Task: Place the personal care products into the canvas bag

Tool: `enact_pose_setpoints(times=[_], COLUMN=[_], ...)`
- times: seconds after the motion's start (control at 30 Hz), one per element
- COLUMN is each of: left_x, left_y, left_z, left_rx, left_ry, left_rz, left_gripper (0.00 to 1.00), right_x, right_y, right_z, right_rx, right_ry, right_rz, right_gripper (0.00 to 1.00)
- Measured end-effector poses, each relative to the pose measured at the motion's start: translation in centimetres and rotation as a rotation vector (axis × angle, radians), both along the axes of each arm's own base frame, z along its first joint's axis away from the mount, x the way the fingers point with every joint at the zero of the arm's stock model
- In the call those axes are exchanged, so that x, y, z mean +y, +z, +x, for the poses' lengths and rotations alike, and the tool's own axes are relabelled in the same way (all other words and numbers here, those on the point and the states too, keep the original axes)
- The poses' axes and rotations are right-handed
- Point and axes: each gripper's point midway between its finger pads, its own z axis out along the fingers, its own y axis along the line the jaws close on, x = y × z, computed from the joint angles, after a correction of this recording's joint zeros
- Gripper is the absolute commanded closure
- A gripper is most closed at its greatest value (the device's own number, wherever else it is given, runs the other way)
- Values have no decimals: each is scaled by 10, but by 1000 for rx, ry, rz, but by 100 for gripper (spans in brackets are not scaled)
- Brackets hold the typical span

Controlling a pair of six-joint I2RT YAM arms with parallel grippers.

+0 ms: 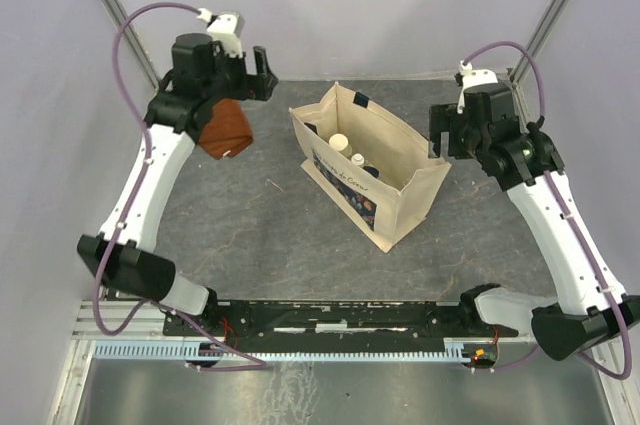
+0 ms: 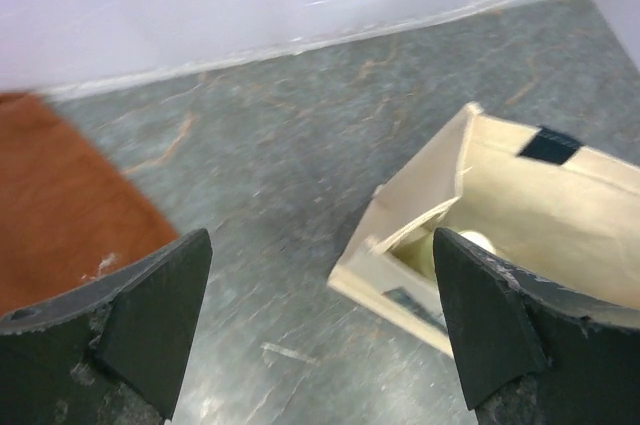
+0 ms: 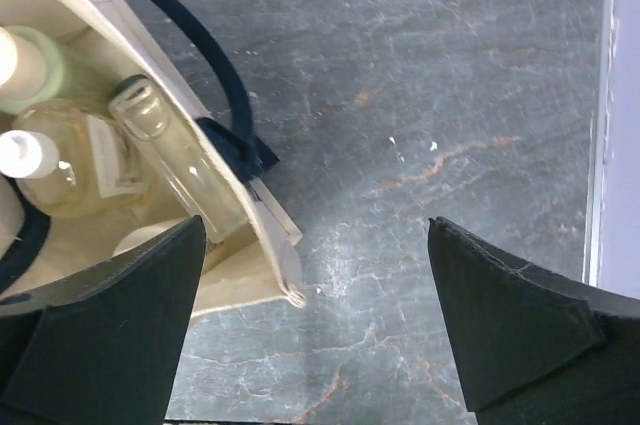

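Observation:
The canvas bag point(image 1: 385, 180) stands upright and open mid-table, its dark floral panel facing the near side. White-capped bottles point(image 1: 340, 142) stand inside it. In the right wrist view the olive-green bottle point(image 3: 45, 70), the amber flat bottle point(image 3: 60, 170) and the clear square bottle point(image 3: 175, 160) sit inside the bag point(image 3: 272, 235). My left gripper point(image 1: 262, 73) is open and empty, raised left of the bag near the back wall. In its own view point(image 2: 325, 325) the bag point(image 2: 560, 195) is ahead to the right. My right gripper point(image 1: 437, 135) is open and empty, just above the bag's right end, as its own view point(image 3: 315, 320) shows.
A rust-brown folded cloth point(image 1: 225, 130) lies at the back left under the left arm, and shows in the left wrist view point(image 2: 60, 205). The bag's dark handle point(image 3: 200, 55) loops over its rim. Walls enclose the table at the back and both sides.

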Motion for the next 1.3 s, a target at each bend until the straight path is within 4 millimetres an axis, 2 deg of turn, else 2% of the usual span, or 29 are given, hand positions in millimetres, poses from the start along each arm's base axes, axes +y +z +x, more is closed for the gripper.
enact_pose_setpoints(times=[0.1, 0.2, 0.33, 0.5, 0.8, 0.97, 1.3], left_x=[33, 60, 79, 100, 124, 130, 141], left_y=[-6, -30, -67, -92, -97, -96, -98], left_z=[-17, -34, -55, -73, -84, -84, -88], left_rx=[11, 57, 132, 180, 176, 169, 175], left_ry=[95, 184, 276, 402, 564, 605, 661], left_rz=[21, 51, 76, 93, 79, 78, 112], left_gripper=[3, 3, 2, 2, 2, 1, 0], right_x=[-13, -26, -40, -47, -50, -59, -71], right_y=[-7, -17, -27, -36, -39, -43, -14], right_z=[-9, -22, -43, -57, -66, -82, -94], right_rx=[10, 26, 45, 43, 43, 94, 51], right_ry=[-52, -102, -156, -186, -201, -216, -249], right_rz=[1, 2, -8, -3, 0, -41, -56], right_gripper=[0, 0, 0, 0, 0, 0, 0])
